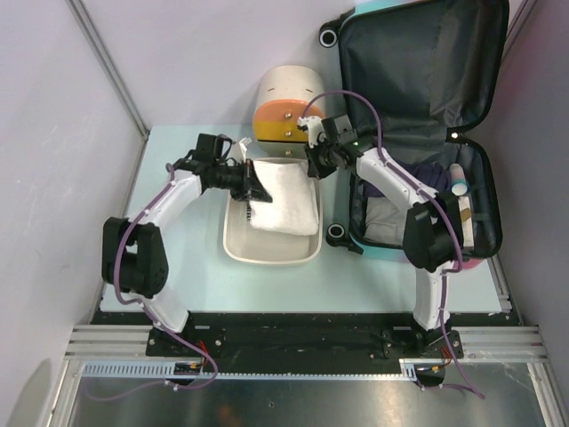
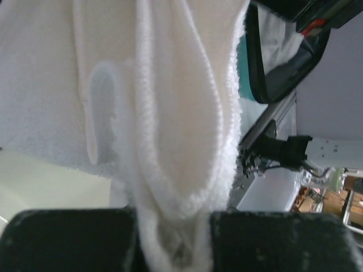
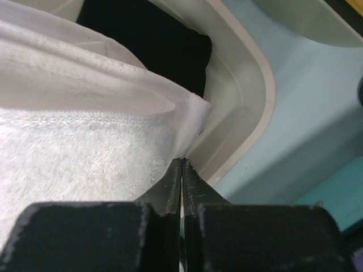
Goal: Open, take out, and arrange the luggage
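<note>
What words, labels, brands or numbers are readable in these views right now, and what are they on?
No text can be read in any view.
On the white terry towel, a small dark mark at the left edge is too small to read.
On the white tube with a pink end, lying in the open grey-lined suitcase, no print is legible.

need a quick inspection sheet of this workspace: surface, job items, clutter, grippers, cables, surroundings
surface: pale teal table, with a cream tray at its middle.
job's things: luggage open at the right, lid raised at the back; dark cloth and a white bottle lie in its lower half. white towel is held above the tray.
clutter: cylindrical box with orange drawers, behind the tray.
grippers: left gripper shut on the white towel's left edge; right gripper shut at its far right corner, hold unclear.
cables: purple cable along each arm, the right one arching over the box.
surroundings: plain walls; metal rail at the near edge.
</note>
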{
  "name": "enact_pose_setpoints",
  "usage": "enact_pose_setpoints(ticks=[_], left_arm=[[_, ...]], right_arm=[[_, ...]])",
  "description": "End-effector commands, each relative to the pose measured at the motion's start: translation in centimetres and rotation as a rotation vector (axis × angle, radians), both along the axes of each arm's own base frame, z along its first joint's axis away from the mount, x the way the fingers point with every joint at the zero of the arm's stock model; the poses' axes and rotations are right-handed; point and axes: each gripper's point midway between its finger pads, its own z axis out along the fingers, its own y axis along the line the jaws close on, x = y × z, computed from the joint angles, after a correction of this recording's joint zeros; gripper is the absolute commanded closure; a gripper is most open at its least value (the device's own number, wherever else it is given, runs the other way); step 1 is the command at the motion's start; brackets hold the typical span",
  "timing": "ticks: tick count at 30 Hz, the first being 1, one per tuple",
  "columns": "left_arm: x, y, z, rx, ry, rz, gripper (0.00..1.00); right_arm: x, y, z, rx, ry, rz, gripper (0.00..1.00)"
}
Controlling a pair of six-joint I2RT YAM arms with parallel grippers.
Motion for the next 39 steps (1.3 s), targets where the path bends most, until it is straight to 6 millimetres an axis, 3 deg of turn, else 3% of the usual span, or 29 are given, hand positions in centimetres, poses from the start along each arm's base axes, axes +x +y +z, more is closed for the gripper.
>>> enact_pose_setpoints(ticks=[1, 6, 8, 9, 10, 12, 16, 20, 21, 22, 23, 24, 25, 28, 32, 34, 35, 36, 37, 38, 39], left_arm=[[-2.8, 1.0, 0.6, -0.057, 0.039, -0.017, 1.00], [-2.7, 4.0, -4.9, 0.065, 0.102, 0.042, 1.00], [-2.2, 5.3, -7.7, 0.163, 0.097, 0.049, 1.00], [-2.0, 5.5, -8.3, 0.182, 0.096, 0.048, 0.98], [-1.4, 5.7, -8.7, 0.202, 0.087, 0.044, 0.92], [-0.7, 5.8, -10.0, 0.225, 0.106, 0.041, 0.78], [0.2, 6.4, -10.0, 0.272, 0.073, 0.063, 0.64], [0.4, 7.8, -8.2, 0.339, -0.005, 0.096, 0.35], [0.5, 8.2, -7.7, 0.358, -0.027, 0.106, 0.26], [0.5, 8.2, -5.8, 0.350, -0.086, 0.112, 0.21], [0.4, 8.3, -4.9, 0.348, -0.113, 0.112, 0.18], [0.5, 8.4, -3.8, 0.350, -0.150, 0.118, 0.01], [0.7, 8.8, -1.9, 0.362, -0.214, 0.133, 0.00], [1.5, 9.8, 1.9, 0.402, -0.355, 0.164, 0.00], [2.3, 9.6, 5.9, 0.404, -0.516, 0.115, 0.00], [2.6, 9.2, 7.0, 0.403, -0.571, 0.080, 0.00], [2.6, 8.8, 7.3, 0.389, -0.585, 0.059, 0.00], [2.6, 8.5, 7.5, 0.386, -0.599, 0.040, 0.00], [2.7, 8.3, 7.5, 0.384, -0.602, 0.034, 0.00], [2.6, 7.8, 7.4, 0.373, -0.600, 0.016, 0.00], [2.5, 7.4, 7.4, 0.366, -0.599, 0.007, 0.00]], right_arm=[[-3.3, 0.5, 3.6, 0.024, -0.034, 0.061, 1.00], [-5.3, 1.8, 0.1, 0.004, 0.030, 0.099, 1.00], [-5.3, 2.0, -2.4, -0.017, 0.056, 0.097, 1.00], [-4.9, 2.4, -2.9, -0.011, 0.052, 0.094, 1.00], [-4.8, 2.5, -4.8, -0.027, 0.083, 0.092, 1.00], [-4.2, 2.7, -5.6, -0.036, 0.091, 0.092, 1.00], [-3.8, 2.9, -7.0, -0.057, 0.104, 0.106, 1.00], [-4.1, 3.1, -6.8, -0.062, 0.100, 0.138, 0.96], [-4.2, 3.0, -6.4, -0.061, 0.104, 0.136, 0.90], [-3.9, 3.3, -5.2, -0.041, 0.090, 0.139, 0.73], [-3.5, 3.2, -4.2, -0.027, 0.079, 0.130, 0.64], [-3.3, 3.1, -2.8, -0.010, 0.065, 0.119, 0.55], [-2.8, 3.3, -1.0, 0.024, 0.041, 0.124, 0.43], [-2.0, 2.4, 3.7, 0.098, -0.013, 0.129, 0.29], [-2.0, -0.8, 8.4, 0.139, -0.075, 0.143, 0.11], [-2.3, -3.9, 9.9, 0.121, -0.101, 0.144, 0.06], [-3.4, -5.4, 9.3, 0.090, -0.052, 0.148, 0.05], [-3.3, -8.2, 9.2, 0.070, -0.040, 0.122, 0.05], [-3.9, -9.8, 9.4, 0.033, -0.073, 0.192, 0.04], [-5.7, -12.0, 8.1, 0.012, 0.010, 0.195, 0.04], [-5.7, -15.0, 7.5, -0.006, 0.028, 0.166, 0.05]])
